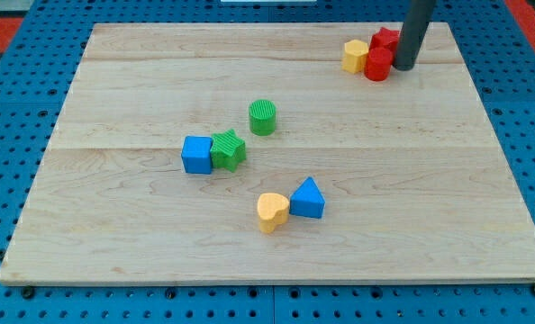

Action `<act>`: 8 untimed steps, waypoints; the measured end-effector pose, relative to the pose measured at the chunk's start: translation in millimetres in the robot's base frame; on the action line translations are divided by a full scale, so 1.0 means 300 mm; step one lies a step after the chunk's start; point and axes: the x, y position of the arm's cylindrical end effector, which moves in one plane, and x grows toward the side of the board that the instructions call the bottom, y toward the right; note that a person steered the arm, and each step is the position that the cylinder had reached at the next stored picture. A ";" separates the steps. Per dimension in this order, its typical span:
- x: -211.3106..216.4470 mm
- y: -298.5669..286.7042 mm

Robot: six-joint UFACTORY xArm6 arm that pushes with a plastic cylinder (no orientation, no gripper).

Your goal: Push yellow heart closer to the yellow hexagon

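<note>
— What lay at the view's left of the pale wooden board (114, 234)?

— A blue cube block (196, 155), touching a green star-shaped block (228, 149) on its right. Just up and right of the pair stood a green cylinder block (262, 117), apart from them.

— And the task's piece?

— The yellow heart block (272, 211) sat low of centre, touching a blue triangular block (308, 199) on its right. The yellow hexagon block (356, 56) was well apart from it, near the board's top right.

— What crowded the hexagon?

— A red cylinder block (378, 64) touched its right side; a second red block (385, 40), shape unclear, sat just behind that.

— Where was your tool?

— My tip (403, 67) rested at the red cylinder's right edge, whether touching or just beside I could not tell. My rod is plain and dark, with nothing to open or close; it held nothing. It stood far from the heart, at the view's upper right.
</note>
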 end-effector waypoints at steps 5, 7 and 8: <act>1.059 -0.530; 0.878 -0.651; 1.038 -0.779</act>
